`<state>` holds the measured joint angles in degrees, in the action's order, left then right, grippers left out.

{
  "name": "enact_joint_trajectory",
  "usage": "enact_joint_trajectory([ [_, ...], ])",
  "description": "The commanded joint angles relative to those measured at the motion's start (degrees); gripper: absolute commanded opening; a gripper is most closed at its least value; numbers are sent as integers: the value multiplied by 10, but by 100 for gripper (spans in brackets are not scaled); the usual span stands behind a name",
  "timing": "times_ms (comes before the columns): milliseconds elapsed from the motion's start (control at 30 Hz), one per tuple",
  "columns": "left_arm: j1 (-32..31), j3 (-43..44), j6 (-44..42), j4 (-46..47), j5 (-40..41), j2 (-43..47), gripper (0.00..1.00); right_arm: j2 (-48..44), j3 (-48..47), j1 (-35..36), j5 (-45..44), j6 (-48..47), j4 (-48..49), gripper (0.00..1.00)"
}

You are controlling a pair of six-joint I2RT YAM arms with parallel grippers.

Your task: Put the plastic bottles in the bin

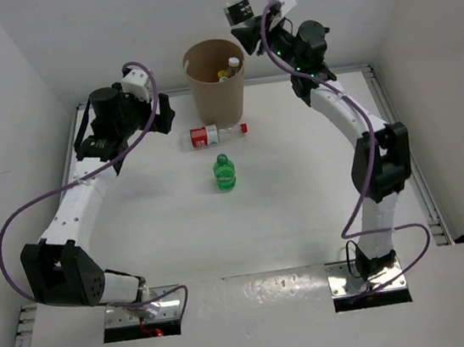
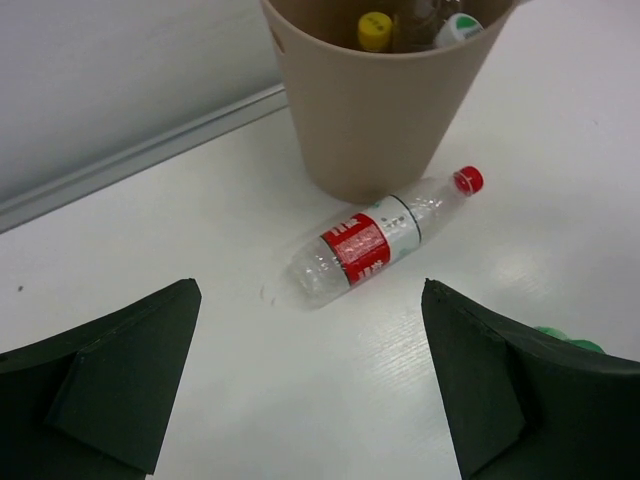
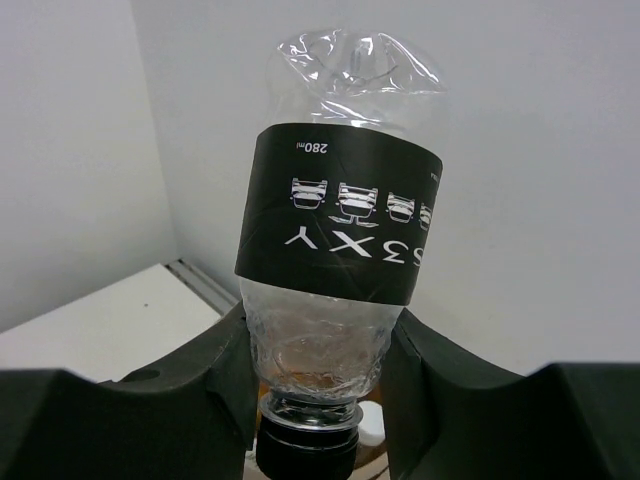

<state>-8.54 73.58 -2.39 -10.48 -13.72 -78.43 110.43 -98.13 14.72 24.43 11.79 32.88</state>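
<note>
White counter (image 1: pixel 306 215) and plain white walls frame your two arms. Your right gripper (image 1: pixel 249 27) is clenched on a black-label bottle (image 3: pixel 340 230), cap down and crumpled clear base up, raised off the counter and beside the bin's (image 1: pixel 217 90) far right rim in the top view. Your left gripper (image 1: pixel 164 110) is released, jaws wide apart, and hangs left of the bin, aimed at a red bottle (image 2: pixel 375 240). That one lies on its side, touching or just short of the bin's near base, red cap pointing right. A green bottle (image 1: pixel 224 173) lies nearer you, apart from both. Inside the bin you can see a yellow cap (image 2: pixel 375 30) and a white cap (image 2: pixel 458 28).
</note>
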Motion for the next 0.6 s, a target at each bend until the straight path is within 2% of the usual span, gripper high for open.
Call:
enact_joint_trajectory([
  [0,11,-11,13,47,-62,-13,100,78,-49,17,16,-13,18,6],
  [200,17,-11,7,53,-54,-48,100,155,-123,45,20,-13,39,8],
  [267,17,-11,7,59,-48,-56,100,166,-133,60,19,-17,40,13],
  [300,17,-11,7,59,-41,-65,100,167,-135,65,10,-18,42,20],
  [333,17,-11,-10,59,-47,-73,100,170,-133,72,5,-19,45,47],
  [367,17,-11,-23,59,-59,-79,100,167,-131,74,-2,-19,48,62],
  [400,17,-11,-38,59,-73,-87,100,167,-122,78,-22,-21,55,72],
  [500,23,-17,-108,90,-119,-116,100,152,-107,79,-39,-14,55,92],
  [567,31,-7,-176,90,-162,-151,100,135,-93,75,-50,-20,55,96],
])
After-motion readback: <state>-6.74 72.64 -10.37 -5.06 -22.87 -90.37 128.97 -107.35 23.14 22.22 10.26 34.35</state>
